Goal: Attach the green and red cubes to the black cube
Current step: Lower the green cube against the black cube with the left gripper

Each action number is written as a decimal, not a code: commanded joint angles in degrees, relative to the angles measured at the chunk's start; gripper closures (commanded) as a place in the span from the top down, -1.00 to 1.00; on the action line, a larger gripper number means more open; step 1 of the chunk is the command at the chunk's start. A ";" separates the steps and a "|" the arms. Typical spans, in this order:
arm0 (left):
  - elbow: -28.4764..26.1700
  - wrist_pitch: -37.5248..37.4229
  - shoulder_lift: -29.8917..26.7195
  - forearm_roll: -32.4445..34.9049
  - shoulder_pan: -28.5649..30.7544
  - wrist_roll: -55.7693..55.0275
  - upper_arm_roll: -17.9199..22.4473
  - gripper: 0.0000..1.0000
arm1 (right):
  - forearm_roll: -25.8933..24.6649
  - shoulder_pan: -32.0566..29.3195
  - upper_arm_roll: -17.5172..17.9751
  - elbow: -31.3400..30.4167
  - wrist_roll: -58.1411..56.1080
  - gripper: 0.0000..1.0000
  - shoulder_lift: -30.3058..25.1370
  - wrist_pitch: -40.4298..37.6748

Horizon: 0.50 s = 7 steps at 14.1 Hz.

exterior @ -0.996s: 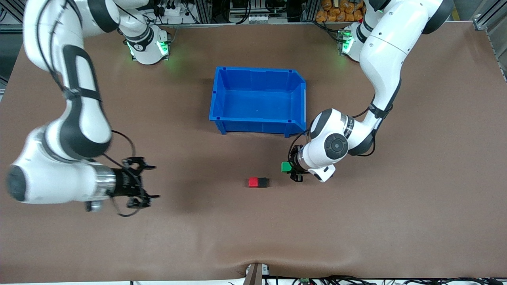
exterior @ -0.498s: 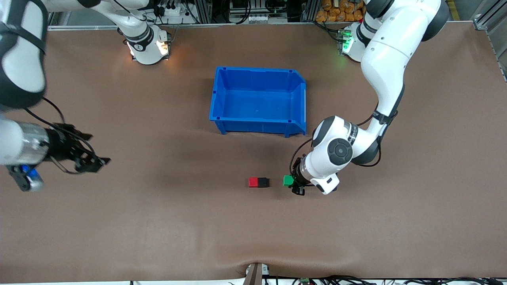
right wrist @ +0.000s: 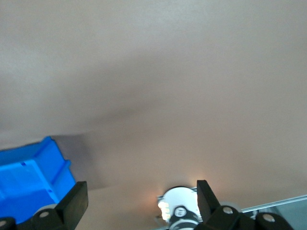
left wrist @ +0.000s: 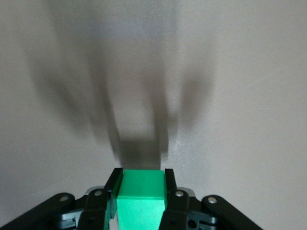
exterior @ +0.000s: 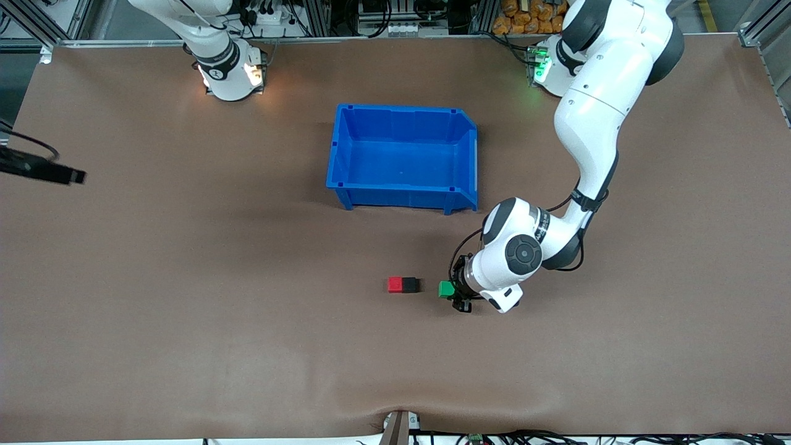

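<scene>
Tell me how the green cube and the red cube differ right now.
The green cube is clamped in the shut left gripper; the red cube lies free on the table. The red cube already touches the black cube; the green cube stands apart from it, toward the left arm's end. They differ in colour. Both look equal in size and shape.
</scene>
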 commanded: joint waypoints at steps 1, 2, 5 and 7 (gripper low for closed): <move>2.61 0.88 1.94 -0.34 -1.60 -4.80 0.05 -1.00 | -1.36 -1.48 0.55 -9.27 -3.03 1.00 -6.48 3.40; 2.61 2.72 2.21 -0.34 -2.30 -6.56 0.14 -1.00 | -1.36 -1.57 0.46 -13.57 -3.03 1.00 -9.29 6.21; 3.84 3.88 3.61 -0.34 -3.79 -9.47 0.40 -1.00 | -1.36 -1.48 -0.15 -29.82 -5.47 1.00 -19.30 16.49; 4.63 3.88 4.32 -0.34 -6.77 -11.40 3.46 -1.00 | -0.57 -1.40 -2.68 -37.48 -10.75 1.00 -23.62 20.62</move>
